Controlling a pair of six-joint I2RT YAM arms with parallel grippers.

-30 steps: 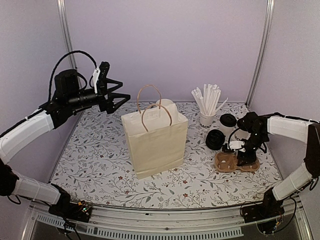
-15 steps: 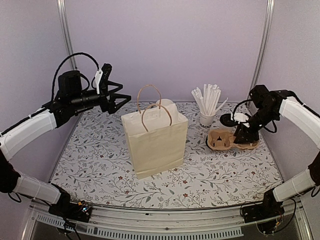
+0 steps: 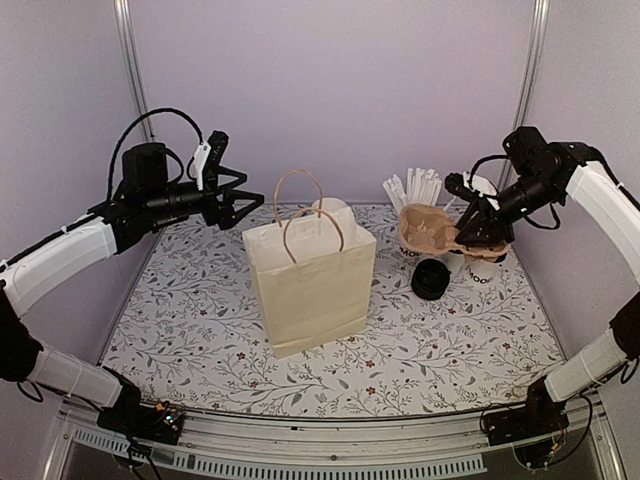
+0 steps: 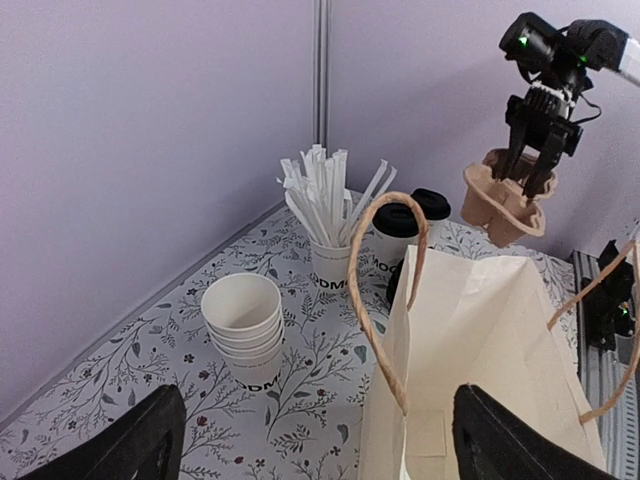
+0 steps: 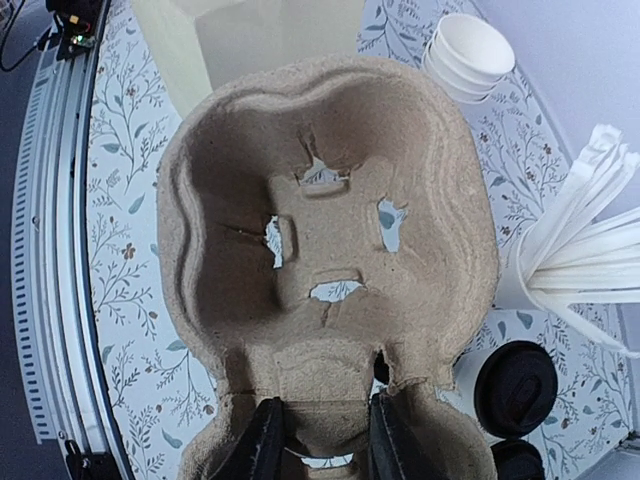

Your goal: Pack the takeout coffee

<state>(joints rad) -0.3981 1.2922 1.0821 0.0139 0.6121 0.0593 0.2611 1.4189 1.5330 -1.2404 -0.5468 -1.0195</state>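
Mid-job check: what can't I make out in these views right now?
- Inside the paper bag: top external, its own walls hide the bottom.
- Coffee cups: top external, carrier tray and right end effector cover most of them.
- Cup stack: top external, mostly behind the bag.

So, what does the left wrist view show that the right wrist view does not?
Only the left wrist view: the right gripper from outside, holding the cardboard cup carrier in the air, and the loop handles of the paper bag. Only the right wrist view: the carrier's hollow face close up, with small holes, and the metal rail beside the table. Both: the carrier, the straws, the stack of lidless white cups, black-lidded coffee cups and the bag.
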